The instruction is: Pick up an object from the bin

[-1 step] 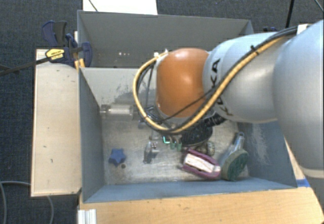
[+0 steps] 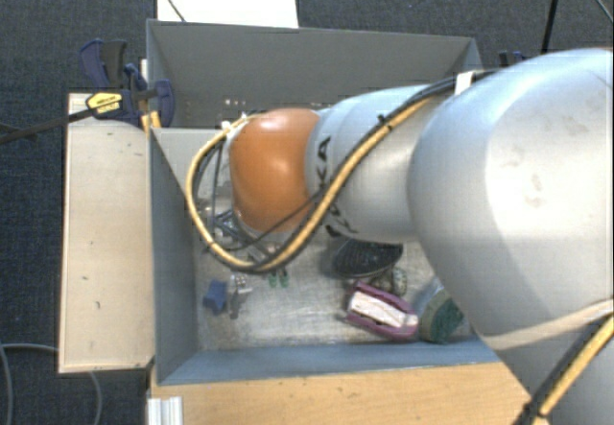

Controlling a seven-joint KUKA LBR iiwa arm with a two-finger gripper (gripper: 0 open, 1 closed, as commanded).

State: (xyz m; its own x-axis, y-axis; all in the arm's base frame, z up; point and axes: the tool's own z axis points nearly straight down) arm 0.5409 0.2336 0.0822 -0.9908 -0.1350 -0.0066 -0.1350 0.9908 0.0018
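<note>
Arm over left half of bin; small blue piece near

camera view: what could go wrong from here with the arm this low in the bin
The yellow cable loop hangs close to a wall of the grey metal bin and might snag. The orange wrist cover hides what lies beneath it, so a grasp could miss the small blue object nearby.

Arm enters from right, grey links slanting down toward left. Orange wrist cover faces left and downward. Yellow-black cable loops round it. Gripper beneath cover, mostly hidden.
</note>
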